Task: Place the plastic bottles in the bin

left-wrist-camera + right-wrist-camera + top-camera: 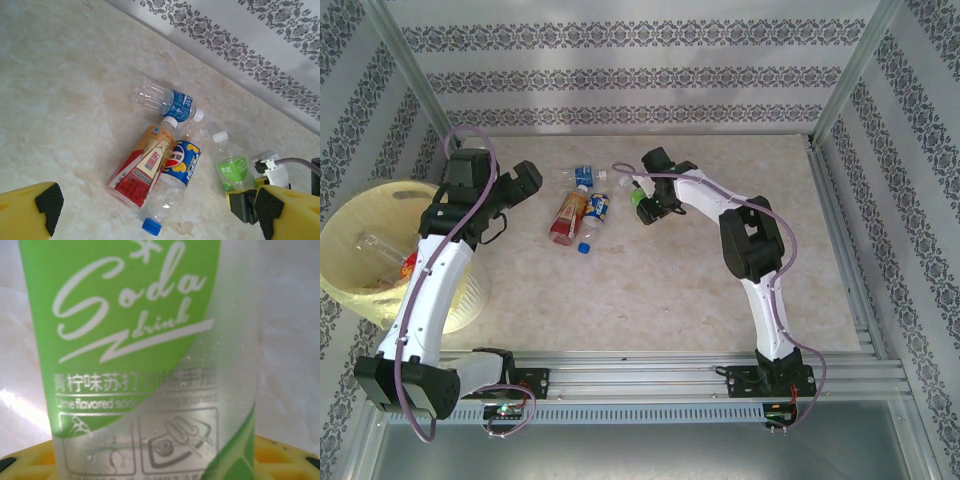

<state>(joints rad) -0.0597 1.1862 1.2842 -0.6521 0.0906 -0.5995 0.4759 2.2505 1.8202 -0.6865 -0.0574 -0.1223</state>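
- The bin (375, 192), round and pale yellow, stands well to the left of the Pepsi bottle (596, 212), at the left edge of the table (670, 290). A clear bottle (370, 243) lies inside it, with something red beside it that I cannot identify.
- The left gripper (503, 180) hangs between the bin and the Pepsi bottle. Its jaws stand wide apart and hold nothing. In the left wrist view its yellow fingers (30, 212) with black pads show at the two lower corners.
- The red-labelled bottle (566, 214) lies on the table and touches the left side of the Pepsi bottle, with its white cap toward the far wall.
- The blue-labelled water bottle (582, 176) lies crosswise just behind the Pepsi bottle, on the far side.
- The Pepsi bottle itself lies flat, its blue cap (151, 226) toward the arm bases.
- The green soda bottle (231, 167), with a white cap, is just to the right of the Pepsi bottle, not touching it.
- The right gripper (646, 200) is at this soda bottle. The bottle sits between its yellow fingers (280, 455), but I cannot tell whether they already press on it.
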